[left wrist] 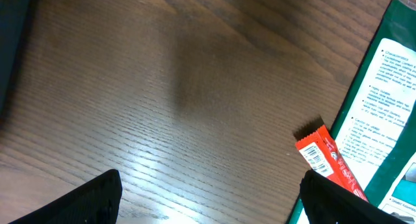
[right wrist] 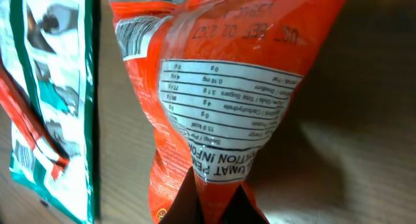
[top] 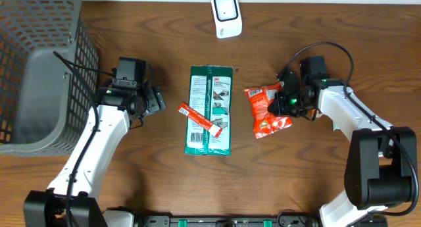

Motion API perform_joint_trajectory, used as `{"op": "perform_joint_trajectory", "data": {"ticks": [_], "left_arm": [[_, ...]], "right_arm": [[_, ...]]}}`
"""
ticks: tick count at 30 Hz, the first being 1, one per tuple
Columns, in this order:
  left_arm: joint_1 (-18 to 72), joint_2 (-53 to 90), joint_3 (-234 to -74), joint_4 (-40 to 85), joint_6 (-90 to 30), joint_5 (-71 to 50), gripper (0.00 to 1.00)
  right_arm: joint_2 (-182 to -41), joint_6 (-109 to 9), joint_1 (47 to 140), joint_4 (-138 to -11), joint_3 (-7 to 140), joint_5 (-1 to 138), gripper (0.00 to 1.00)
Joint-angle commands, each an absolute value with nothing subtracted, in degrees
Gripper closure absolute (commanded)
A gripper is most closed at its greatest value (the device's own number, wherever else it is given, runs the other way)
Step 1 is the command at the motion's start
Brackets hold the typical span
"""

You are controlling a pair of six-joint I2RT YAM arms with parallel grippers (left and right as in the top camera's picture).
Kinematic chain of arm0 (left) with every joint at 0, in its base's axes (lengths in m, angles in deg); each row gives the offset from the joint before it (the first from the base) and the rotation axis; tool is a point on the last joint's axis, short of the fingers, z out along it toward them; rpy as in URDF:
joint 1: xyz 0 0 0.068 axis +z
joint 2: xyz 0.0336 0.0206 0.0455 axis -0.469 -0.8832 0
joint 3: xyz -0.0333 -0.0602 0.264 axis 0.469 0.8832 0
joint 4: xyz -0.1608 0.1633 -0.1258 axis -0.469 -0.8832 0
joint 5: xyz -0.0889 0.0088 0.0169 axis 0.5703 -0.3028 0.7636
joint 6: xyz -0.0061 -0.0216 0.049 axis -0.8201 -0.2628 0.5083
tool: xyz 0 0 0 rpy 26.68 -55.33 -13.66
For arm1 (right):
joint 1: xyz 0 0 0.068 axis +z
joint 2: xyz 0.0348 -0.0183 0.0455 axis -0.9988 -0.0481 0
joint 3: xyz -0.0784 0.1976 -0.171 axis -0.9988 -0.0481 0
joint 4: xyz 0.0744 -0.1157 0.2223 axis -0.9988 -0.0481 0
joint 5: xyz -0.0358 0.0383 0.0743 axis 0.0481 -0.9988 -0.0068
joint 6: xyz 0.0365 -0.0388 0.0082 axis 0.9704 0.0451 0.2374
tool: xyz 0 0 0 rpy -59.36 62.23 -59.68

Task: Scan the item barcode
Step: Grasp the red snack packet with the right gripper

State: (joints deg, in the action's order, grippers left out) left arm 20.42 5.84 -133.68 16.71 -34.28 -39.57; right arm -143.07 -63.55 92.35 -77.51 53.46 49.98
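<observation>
Orange snack bag (top: 266, 115) was just right of the green package (top: 210, 108), right gripper (right wrist: 218, 201) was clamped on its edge, left gripper (left wrist: 208, 204) stood wide apart over bare wood, near a red bar (left wrist: 328, 162).

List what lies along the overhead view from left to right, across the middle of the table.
grey basket → left gripper → green package → orange snack bag. Left out: the red stick pack, which lies on the green package, and the right gripper, which overlaps the bag.
</observation>
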Motion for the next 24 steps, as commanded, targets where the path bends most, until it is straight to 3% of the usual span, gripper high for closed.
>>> {"op": "perform_joint_trajectory", "data": {"ticks": [1,17,24], "left_arm": [[20.61,5.53,-134.32,16.58,-34.56,-40.05,0.12],[20.61,5.53,-134.32,16.58,-34.56,-40.05,0.11],[20.61,5.53,-134.32,16.58,-34.56,-40.05,0.12]], "right_arm": [[-141.52,-67.31,92.22,-79.11,53.07,49.79,0.99],[-141.54,-67.71,92.22,-85.49,52.39,52.41,0.99],[-141.54,-74.48,93.24,-84.81,51.08,52.89,0.99]]}}
